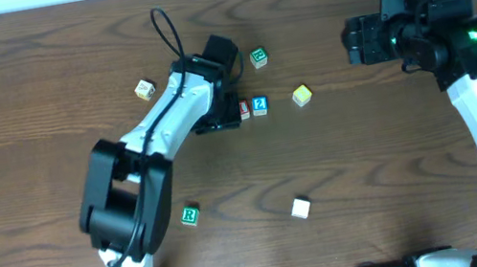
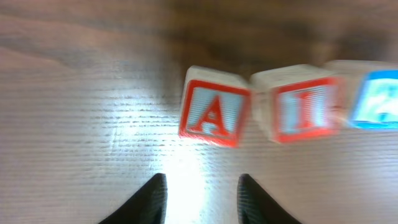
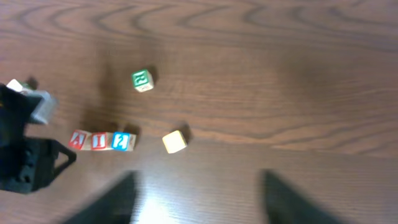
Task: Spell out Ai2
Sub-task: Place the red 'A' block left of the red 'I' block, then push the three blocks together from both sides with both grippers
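Three letter blocks stand in a row on the table: a red A block (image 2: 214, 115), a red I block (image 2: 303, 109) and a blue 2 block (image 2: 376, 99). In the right wrist view they read A (image 3: 79, 139), I (image 3: 100, 141), 2 (image 3: 122, 141). In the overhead view the I block (image 1: 243, 109) and 2 block (image 1: 259, 105) show; the A is hidden under the left arm. My left gripper (image 2: 200, 190) is open and empty, just short of the A block. My right gripper (image 3: 196, 193) is open and empty, far to the right, at the overhead view's (image 1: 361, 40).
Loose blocks lie around: a green block (image 1: 258, 56), a yellow block (image 1: 302, 95), a tan block (image 1: 145, 89), a green R block (image 1: 190, 215) and a white block (image 1: 301, 206). The wooden table (image 1: 368, 151) extends all round.
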Controlling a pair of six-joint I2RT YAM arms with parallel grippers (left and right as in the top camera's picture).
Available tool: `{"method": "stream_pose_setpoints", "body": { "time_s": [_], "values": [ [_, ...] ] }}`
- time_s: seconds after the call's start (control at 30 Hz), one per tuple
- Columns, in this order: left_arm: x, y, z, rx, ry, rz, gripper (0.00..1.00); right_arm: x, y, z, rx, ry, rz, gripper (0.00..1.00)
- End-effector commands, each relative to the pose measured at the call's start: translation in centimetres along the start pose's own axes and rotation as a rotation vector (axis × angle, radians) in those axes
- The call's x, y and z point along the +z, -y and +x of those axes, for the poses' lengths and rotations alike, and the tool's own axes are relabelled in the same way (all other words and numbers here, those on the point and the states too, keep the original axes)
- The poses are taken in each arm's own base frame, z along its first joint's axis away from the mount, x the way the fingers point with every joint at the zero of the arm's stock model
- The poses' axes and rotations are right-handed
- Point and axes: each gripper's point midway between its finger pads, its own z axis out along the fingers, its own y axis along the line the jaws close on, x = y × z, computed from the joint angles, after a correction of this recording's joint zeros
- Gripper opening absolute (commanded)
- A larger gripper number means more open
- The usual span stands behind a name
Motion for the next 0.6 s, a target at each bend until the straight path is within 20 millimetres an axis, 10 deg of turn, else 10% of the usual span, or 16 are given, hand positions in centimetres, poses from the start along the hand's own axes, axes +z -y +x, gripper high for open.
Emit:
{"method": "stream_pose_setpoints", "body": {
  "time_s": [0.0,0.17,0.57],
  "values": [
    [-6.0,-0.1,-2.8,-0.013,0.183,0.002,0.06,2.2,-1.9,2.3,0.01,-0.093,-0.107,0.06],
    [-8.0,-2.9,-4.5,-0.121,0.284,-0.085,0.06,7.0,-6.3,6.0,-0.025,-0.211,-0.275,0.01],
    [-1.5,-3.1,-2.9,-0.193,0.063,0.012,0.06,15.7,-12.3,12.4,-0.037,-0.43,-0.368,0.01]
  ]
}}
